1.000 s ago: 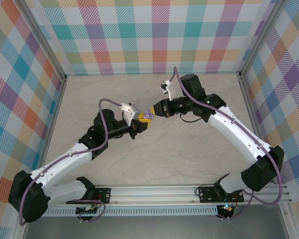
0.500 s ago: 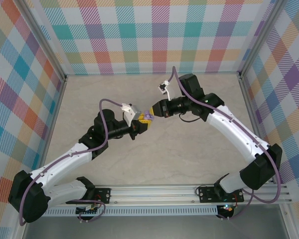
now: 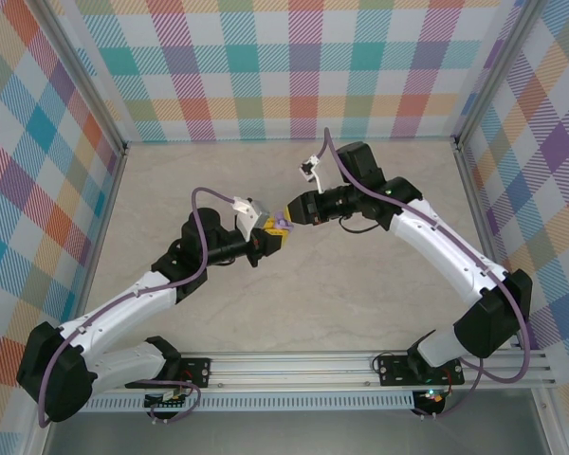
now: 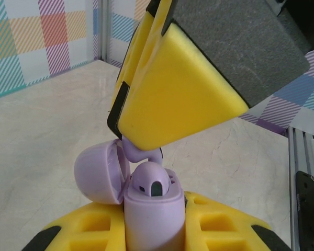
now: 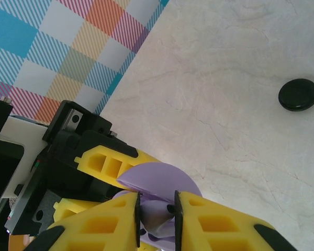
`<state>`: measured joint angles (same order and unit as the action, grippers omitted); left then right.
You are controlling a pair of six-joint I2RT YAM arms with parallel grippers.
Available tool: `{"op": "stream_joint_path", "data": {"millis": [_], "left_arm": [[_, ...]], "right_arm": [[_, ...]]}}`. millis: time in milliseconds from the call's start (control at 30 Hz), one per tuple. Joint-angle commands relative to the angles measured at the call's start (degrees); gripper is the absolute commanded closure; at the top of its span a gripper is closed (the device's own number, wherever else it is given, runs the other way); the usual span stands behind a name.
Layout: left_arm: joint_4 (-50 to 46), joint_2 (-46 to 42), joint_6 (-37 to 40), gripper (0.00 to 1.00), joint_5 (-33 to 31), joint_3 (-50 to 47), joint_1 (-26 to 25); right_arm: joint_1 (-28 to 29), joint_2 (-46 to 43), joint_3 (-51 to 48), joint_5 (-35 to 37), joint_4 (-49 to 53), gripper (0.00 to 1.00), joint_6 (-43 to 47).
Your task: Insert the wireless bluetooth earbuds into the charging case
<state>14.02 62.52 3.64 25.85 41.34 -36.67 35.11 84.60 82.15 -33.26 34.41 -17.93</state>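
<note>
The step in hand is the insertion of the 2nd earbud. The left end effector (image 3: 266, 239) is clamped on the lower body of the lavender charging case (image 4: 153, 219), holding it upright in the air over the middle of the bench (image 3: 360, 303), a little toward the far edge. The lid (image 4: 98, 175) hangs open to one side. 1 seated earbud (image 4: 152, 183) already sits in its well. The right end effector (image 5: 157, 212) has its fingers drawn nearly together on a held earbud (image 4: 138, 152), also lavender. It hangs just above the case mouth, beside the seated one and close to the lid. Whether it touches the case rim I cannot tell.

The next move, as I judge it, calls for a short, straight descent by the right arm into the free well, with the left arm steadying the case. The lid stands near the path, so a small sideways error could knock it or push the piece onto its neighbour. Release should wait until the piece is down.

Much is hidden. The free well is covered by the right finger (image 4: 167, 104) and the held earbud. From the right wrist the pale piece between the fingers is a sliver, so its orientation is unclear. From above, the case is a lavender speck between the 2 end effectors. A black round case (image 5: 298, 94) lies on the bench, well apart. I cannot place it against the edges.
</note>
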Motion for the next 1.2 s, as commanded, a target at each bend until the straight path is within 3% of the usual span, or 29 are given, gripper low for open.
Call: {"op": "stream_joint_path", "data": {"millis": [0,400,700,1167], "left_arm": [[9.1,-0.4,-0.7,0.80,-2.0,1.1,-0.5],[10.0,-0.3,-1.3,0.81,-2.0,0.8,-0.5],[9.2,-0.7,-0.8,0.82,-2.4,0.5,-0.5],[10.0,-2.3,0.4,0.82,-2.0,-0.4,-0.5]], "right_arm": [[1.0,1.4,-2.2,-3.6,5.9,0.75,1.0],[1.0,2.1,-2.6,-3.4,6.4,0.73,1.3],[0.9,0.8,-2.5,-1.4,6.0,0.84,0.3],[-2.5,-4.6,-2.7,-6.0,5.0,0.85,-0.6]]}}
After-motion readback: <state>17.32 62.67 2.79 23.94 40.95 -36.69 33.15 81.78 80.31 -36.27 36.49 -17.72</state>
